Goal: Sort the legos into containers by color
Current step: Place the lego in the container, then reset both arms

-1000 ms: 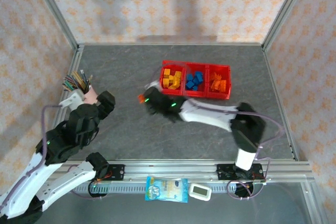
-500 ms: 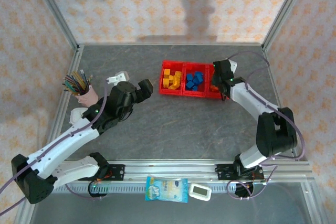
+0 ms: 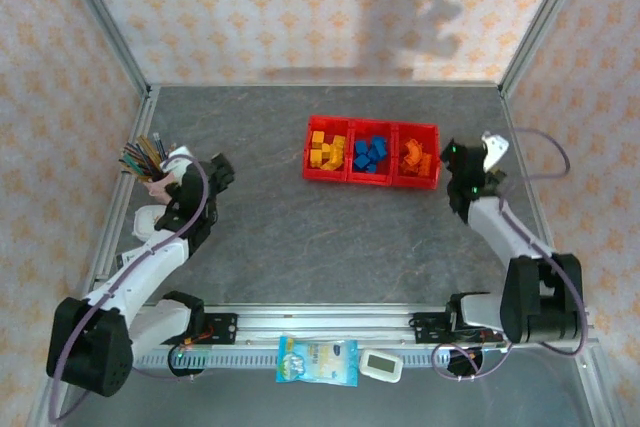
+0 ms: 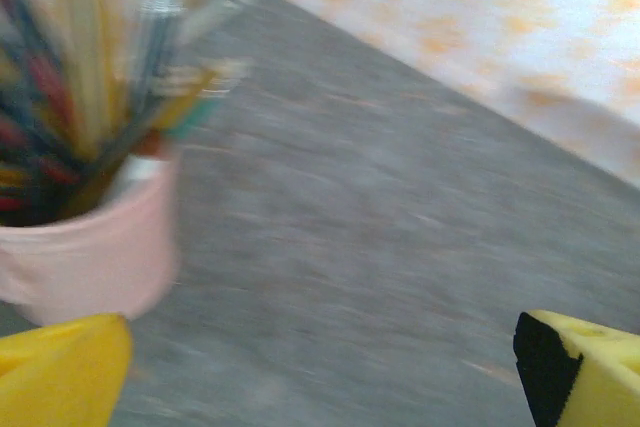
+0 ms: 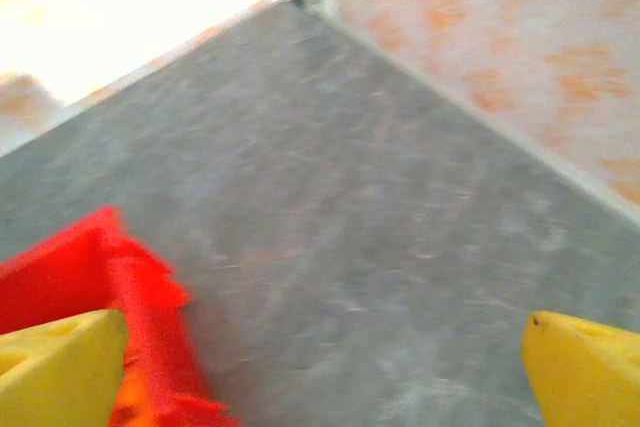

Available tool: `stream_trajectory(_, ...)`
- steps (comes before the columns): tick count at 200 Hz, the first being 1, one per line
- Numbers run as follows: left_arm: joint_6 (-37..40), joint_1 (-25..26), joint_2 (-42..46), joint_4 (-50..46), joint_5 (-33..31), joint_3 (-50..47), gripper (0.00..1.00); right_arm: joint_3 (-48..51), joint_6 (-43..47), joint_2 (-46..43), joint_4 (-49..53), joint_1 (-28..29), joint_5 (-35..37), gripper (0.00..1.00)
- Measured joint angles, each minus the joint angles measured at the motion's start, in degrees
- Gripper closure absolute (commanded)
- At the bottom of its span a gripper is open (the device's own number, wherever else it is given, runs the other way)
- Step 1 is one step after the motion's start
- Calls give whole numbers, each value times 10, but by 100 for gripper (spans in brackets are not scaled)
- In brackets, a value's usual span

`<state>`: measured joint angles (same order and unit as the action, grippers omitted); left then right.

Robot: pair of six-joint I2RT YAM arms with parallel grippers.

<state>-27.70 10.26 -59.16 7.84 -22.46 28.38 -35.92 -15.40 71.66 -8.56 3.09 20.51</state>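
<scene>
Legos [image 3: 370,154] lie sorted by colour in the containers [image 3: 371,181], just beside the right gripper [image 3: 465,155]. Left wrist view: left gripper [image 4: 320,377] spread wide, empty, pink cup [image 4: 90,257] near one finger. Right wrist view: fingers [image 5: 60,367] parted, empty, red bin wall alongside one.

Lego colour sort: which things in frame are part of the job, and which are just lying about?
Job: red bins; yellow legos; blue legos; orange legos.
Lying about: pink cup of pencils; blue-and-white packet; small white device.
</scene>
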Motion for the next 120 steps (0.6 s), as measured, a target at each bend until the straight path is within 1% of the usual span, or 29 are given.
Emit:
stream_trajectory(17, 52, -37, -22, 92, -5, -63, 1, 105, 32, 3, -122, -9, -2, 0)
stream_trajectory(37, 108, -70, -95, 205, 11, -99, 1, 200, 73, 22, -261, -19, -38, 0)
stream_trajectory(47, 135, -77, -133, 278, 25, -116, 1, 222, 90, 42, -322, -22, -61, 0)
stream_trajectory(61, 170, -78, -169, 376, 49, -146, 1, 225, 105, 71, -384, -24, -98, 0)
stream_trajectory(70, 190, -78, -183, 407, 66, -153, 1, 226, 113, 87, -430, -25, -119, 0)
stream_trajectory(83, 217, -78, -205, 468, 89, -155, 1, 235, 125, 129, -537, -23, -140, 0)
stream_trajectory(93, 231, -78, -227, 533, 103, -163, 1, 236, 132, 148, -553, -17, -142, 0)
stream_trajectory(109, 248, -78, -273, 647, 119, -194, 1, 235, 143, 150, -559, -5, -146, 0)
stream_trajectory(120, 252, -78, -287, 664, 120, -206, 1, 232, 147, 150, -567, -1, -148, 0)
